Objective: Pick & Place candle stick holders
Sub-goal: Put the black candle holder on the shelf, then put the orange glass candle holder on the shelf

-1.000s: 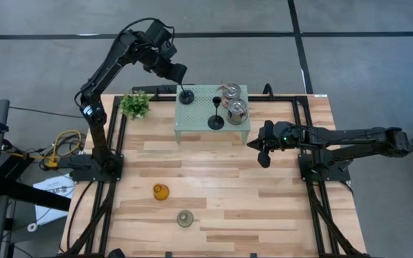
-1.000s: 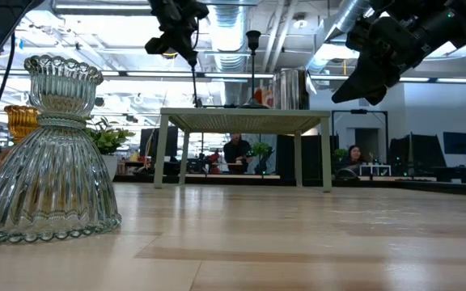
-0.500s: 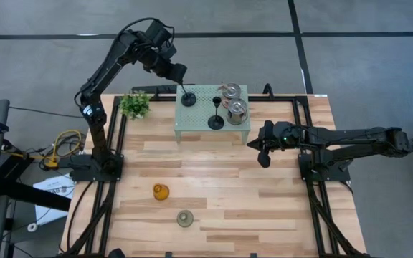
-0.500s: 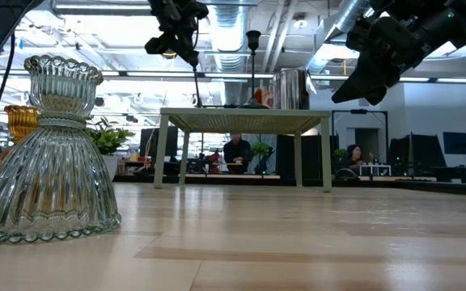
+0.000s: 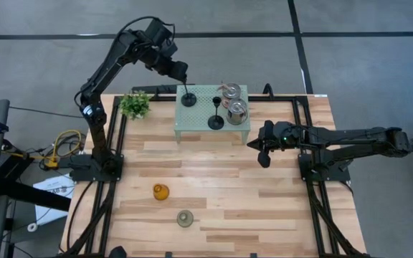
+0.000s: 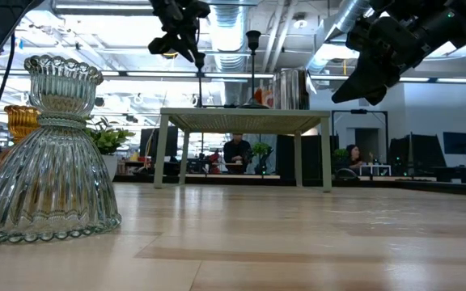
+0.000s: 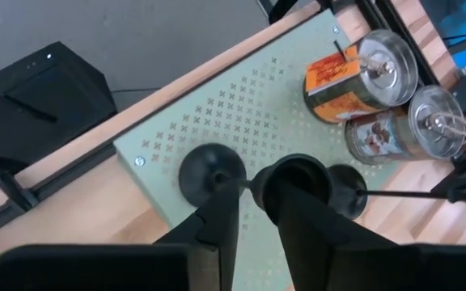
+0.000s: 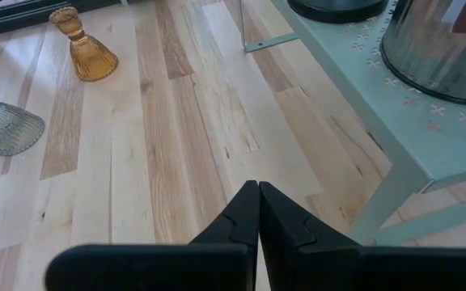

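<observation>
Lab room behind the bench [image 5: 264, 193], ceiling ducts, two people seated far back in the low view [image 6: 237, 150]. Plank top is flat and dry. A pale green perforated stand [image 5: 199, 120] sits at the far edge, with a potted plant [image 5: 135, 104] just beside it.

On the stand: two black stemmed holders [image 5: 188, 98] [image 5: 216, 122] and two silvery jar holders [image 5: 229, 91] [image 5: 236, 111]. Still on the planks, near edge: amber holder [image 5: 160, 191] and pale green glass holder [image 5: 185, 218], close together.

Left tool [image 5: 180, 72] is over the stand's far left corner, right at the top of the first black holder, whose base is flat on the stand. Can't tell if it's clamped on the stem top or has let go.

Right tool [image 5: 262, 154] is pressed together, holding nothing, hovering over the planks just beside the stand's right end.

My read: placing that black holder.
- Confirm the base sits flat before releasing.
- Open fully and retreat straight up along the stem. It's tall and slim, so any sideways drag tips it.
- The second black holder is near, so don't swing that way.
- Amber and green glass come next. Both have wide bases and narrow necks, so grip at the neck.
</observation>
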Robot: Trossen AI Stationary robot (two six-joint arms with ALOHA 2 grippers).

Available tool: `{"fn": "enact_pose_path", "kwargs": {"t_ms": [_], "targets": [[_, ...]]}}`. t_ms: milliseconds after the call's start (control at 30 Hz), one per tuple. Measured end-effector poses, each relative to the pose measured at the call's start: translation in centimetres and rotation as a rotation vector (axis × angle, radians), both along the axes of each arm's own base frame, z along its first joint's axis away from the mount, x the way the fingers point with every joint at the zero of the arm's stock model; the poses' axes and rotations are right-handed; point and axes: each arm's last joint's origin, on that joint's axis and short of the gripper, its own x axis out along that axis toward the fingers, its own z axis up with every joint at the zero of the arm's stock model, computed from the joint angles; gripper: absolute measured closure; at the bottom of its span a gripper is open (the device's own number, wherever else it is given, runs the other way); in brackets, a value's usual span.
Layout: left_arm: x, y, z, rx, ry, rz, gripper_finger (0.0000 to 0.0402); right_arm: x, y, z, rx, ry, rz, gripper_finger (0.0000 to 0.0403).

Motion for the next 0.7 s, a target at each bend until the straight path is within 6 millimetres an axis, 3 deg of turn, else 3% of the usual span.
{"fn": "enact_pose_path", "kwargs": {"t_ms": [700], "targets": [[0.30, 0.25, 0.66, 0.055, -0.065, -0.002, 0.0320, 0.00, -0.01, 0.00, 0.000, 0.000, -0.001, 0.0403]]}}
